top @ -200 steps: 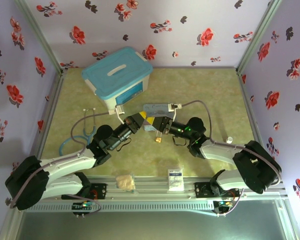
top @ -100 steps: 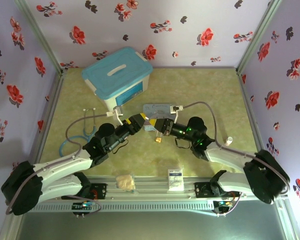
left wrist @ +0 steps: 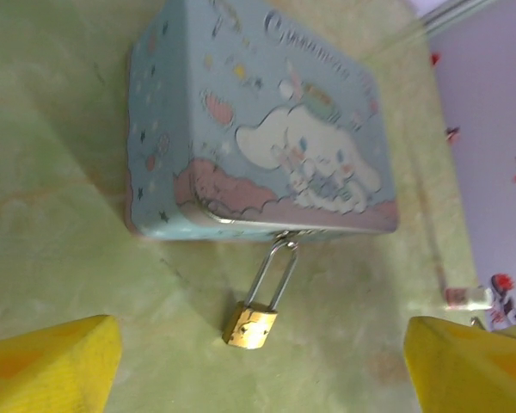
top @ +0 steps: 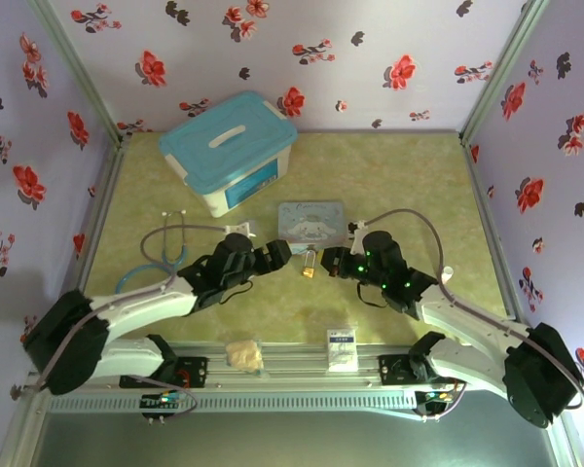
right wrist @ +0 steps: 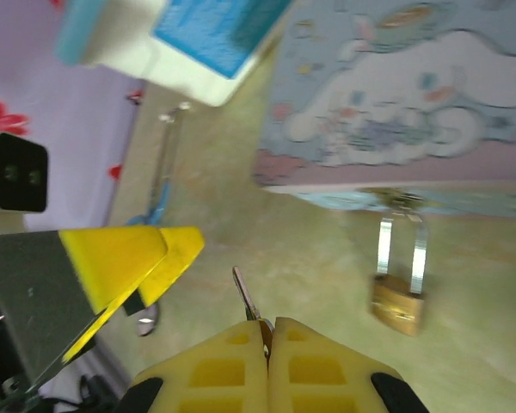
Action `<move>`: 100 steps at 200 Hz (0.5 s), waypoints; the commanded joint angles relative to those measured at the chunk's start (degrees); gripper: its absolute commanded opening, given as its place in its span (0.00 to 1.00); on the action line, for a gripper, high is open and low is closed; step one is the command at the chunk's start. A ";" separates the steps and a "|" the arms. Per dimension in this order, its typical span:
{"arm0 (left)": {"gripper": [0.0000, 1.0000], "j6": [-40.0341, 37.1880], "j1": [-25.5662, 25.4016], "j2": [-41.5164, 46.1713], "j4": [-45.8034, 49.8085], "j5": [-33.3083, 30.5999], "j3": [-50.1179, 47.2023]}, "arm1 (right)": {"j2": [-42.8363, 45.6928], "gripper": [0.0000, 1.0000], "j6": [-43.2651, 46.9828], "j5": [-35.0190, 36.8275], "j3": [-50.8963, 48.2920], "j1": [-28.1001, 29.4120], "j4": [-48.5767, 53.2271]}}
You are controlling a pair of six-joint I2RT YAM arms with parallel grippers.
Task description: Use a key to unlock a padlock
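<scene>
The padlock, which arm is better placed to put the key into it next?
Right. The right gripper is shut on the key, blade pointing out near the padlock hooked on the tin. The left gripper is open and empty.

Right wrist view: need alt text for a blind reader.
The right claw, shut on the small grey key, holds its blade upward at the bottom edge. Right of it, the brass padlock lies on the green table, shackle hooked to the pale blue cartoon tin.
</scene>
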State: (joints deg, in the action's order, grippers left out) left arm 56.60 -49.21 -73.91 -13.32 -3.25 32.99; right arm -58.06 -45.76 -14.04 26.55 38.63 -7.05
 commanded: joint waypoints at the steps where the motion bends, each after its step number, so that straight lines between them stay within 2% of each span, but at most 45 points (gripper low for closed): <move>1: 0.87 -3.57 0.17 -5.54 1.48 5.09 3.98 | 0.61 0.00 2.69 4.46 -0.11 -0.66 8.53; 27: 0.84 -4.64 -0.88 -10.98 -1.93 7.06 6.63 | 2.62 0.00 2.87 4.99 -1.73 -0.83 9.69; 66: 0.81 -9.46 -1.68 -19.86 1.63 11.04 14.22 | 5.37 0.00 3.57 5.45 -3.43 -3.11 11.90; 100: 0.77 -8.53 -3.27 -23.79 0.31 10.43 15.21 | 9.13 0.00 3.37 6.00 -5.51 -3.50 13.57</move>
State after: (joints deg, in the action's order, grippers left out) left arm 49.82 -51.07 -95.44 -13.06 6.07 47.27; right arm -51.64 -43.42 -9.87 22.90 35.53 3.84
